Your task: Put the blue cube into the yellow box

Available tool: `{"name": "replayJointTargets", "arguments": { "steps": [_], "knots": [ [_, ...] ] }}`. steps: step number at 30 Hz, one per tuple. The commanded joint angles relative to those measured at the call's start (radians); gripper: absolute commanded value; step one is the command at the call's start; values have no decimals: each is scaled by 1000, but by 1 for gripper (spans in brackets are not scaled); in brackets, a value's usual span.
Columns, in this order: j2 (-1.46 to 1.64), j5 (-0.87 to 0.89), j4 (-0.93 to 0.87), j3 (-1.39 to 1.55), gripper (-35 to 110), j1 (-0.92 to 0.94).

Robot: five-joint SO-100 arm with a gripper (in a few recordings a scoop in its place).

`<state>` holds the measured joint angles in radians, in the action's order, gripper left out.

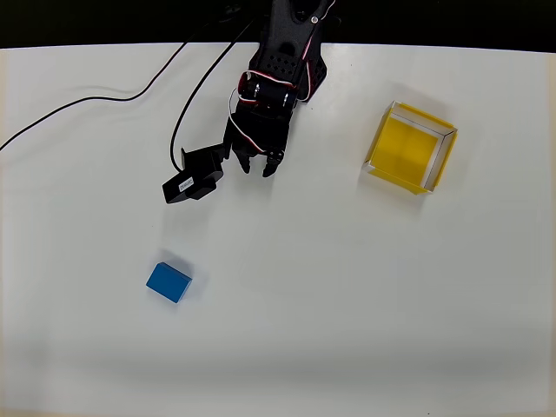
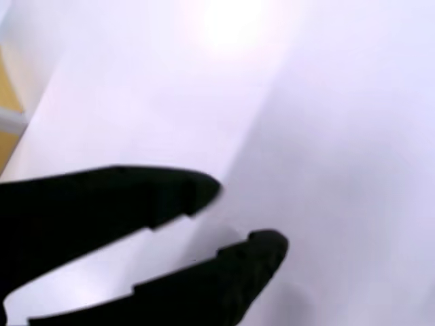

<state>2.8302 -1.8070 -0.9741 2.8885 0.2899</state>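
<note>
The blue cube (image 1: 168, 282) lies on the white table at the lower left of the overhead view, slightly turned. The yellow box (image 1: 410, 148) stands at the right, open side up, nothing inside it. My black gripper (image 1: 258, 165) hangs near the upper middle, well above and to the right of the cube and left of the box. Its fingers are apart with nothing between them. In the wrist view the gripper (image 2: 241, 214) is open over bare white table, and a sliver of the yellow box (image 2: 7, 109) shows at the left edge.
A black cable (image 1: 95, 97) runs across the table's upper left toward the arm. The arm's black camera block (image 1: 193, 178) sticks out to the left of the gripper. The table's far edge (image 1: 87, 45) meets a dark band at the top.
</note>
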Motion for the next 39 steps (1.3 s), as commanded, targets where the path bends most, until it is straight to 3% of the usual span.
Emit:
{"name": "replayJointTargets", "arguments": {
  "steps": [1,5,12,20,27,39],
  "knots": [
    [-222,-89,137,-348,17,120],
    [-457,-77,325,-531,18,202],
    [-778,-77,495,-778,45,295],
    [-1032,3,543,-1042,64,308],
    [-1243,169,723,-1164,67,284],
    [-1506,291,643,-1342,68,264]
  ]
}}
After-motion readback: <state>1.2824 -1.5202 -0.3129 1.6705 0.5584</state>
